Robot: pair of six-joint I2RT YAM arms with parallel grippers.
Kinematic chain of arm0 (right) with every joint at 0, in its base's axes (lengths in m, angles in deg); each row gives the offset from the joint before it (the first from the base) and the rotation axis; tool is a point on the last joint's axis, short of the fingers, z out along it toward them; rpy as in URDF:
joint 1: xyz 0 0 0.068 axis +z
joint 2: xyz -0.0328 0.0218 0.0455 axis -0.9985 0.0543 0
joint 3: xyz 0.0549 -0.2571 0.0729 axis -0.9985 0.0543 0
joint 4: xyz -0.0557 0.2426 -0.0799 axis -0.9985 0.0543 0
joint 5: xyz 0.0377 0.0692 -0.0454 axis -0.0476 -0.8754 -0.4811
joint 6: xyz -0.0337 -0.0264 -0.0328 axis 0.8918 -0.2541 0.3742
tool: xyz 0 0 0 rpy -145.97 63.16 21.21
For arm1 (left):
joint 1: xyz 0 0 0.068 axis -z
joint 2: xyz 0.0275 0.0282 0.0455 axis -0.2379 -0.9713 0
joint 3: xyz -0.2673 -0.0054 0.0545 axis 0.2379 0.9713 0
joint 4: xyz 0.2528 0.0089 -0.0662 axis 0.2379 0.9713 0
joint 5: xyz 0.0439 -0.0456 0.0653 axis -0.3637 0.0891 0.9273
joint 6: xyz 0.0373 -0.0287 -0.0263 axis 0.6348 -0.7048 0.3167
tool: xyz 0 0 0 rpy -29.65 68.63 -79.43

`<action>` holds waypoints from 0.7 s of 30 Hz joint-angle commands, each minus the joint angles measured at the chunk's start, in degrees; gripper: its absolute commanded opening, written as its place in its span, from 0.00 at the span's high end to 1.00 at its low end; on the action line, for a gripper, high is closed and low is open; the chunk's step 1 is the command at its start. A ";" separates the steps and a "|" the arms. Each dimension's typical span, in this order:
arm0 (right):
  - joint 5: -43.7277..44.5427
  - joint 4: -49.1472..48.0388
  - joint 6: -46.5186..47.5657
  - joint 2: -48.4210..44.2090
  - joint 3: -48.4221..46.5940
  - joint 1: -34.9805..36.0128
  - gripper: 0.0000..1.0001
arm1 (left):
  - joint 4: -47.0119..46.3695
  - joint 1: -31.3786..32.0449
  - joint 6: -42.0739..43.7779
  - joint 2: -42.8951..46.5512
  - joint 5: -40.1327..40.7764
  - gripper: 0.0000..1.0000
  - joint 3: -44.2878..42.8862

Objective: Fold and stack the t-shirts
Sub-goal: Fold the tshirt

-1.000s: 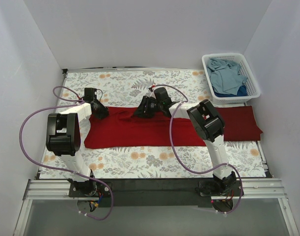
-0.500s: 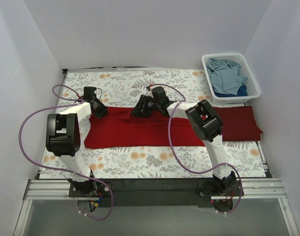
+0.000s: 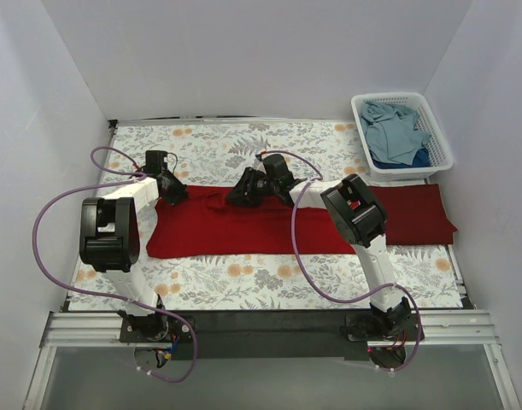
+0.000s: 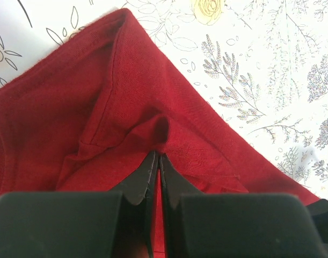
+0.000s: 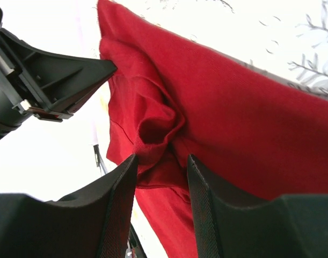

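Note:
A bright red t-shirt (image 3: 243, 229) lies spread across the middle of the table. My left gripper (image 3: 173, 193) is at its far left corner, shut on a pinched fold of the red cloth (image 4: 159, 134). My right gripper (image 3: 237, 197) is over the shirt's far edge near the middle. In the right wrist view its fingers (image 5: 118, 193) stand apart, open around a bunched lump of red cloth (image 5: 155, 131). A darker maroon t-shirt (image 3: 421, 213) lies folded flat at the right. Dusty blue t-shirts (image 3: 393, 130) lie in the basket.
A white lattice basket (image 3: 442, 147) stands at the back right corner. The floral tablecloth (image 3: 243, 278) shows in front of and behind the red shirt. White walls close in the left, back and right sides. Purple cables loop off both arms.
My right gripper has moved a little to the left along the red shirt's far edge. The left gripper has stayed where it was, still shut on the cloth.

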 commanded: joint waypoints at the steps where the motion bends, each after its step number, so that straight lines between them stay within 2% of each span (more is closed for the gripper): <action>1: 0.61 -3.90 -1.47 -3.34 0.94 0.08 0.51 | 0.19 0.26 0.83 4.00 0.22 1.00 -1.85; 10: -0.01 -8.73 -4.90 -3.87 1.73 0.08 0.51 | 0.37 0.26 0.83 3.91 0.22 1.00 -1.77; 21: -0.10 -9.70 -6.48 -2.82 1.20 0.08 0.50 | 0.54 0.26 0.83 3.65 0.13 1.00 -1.94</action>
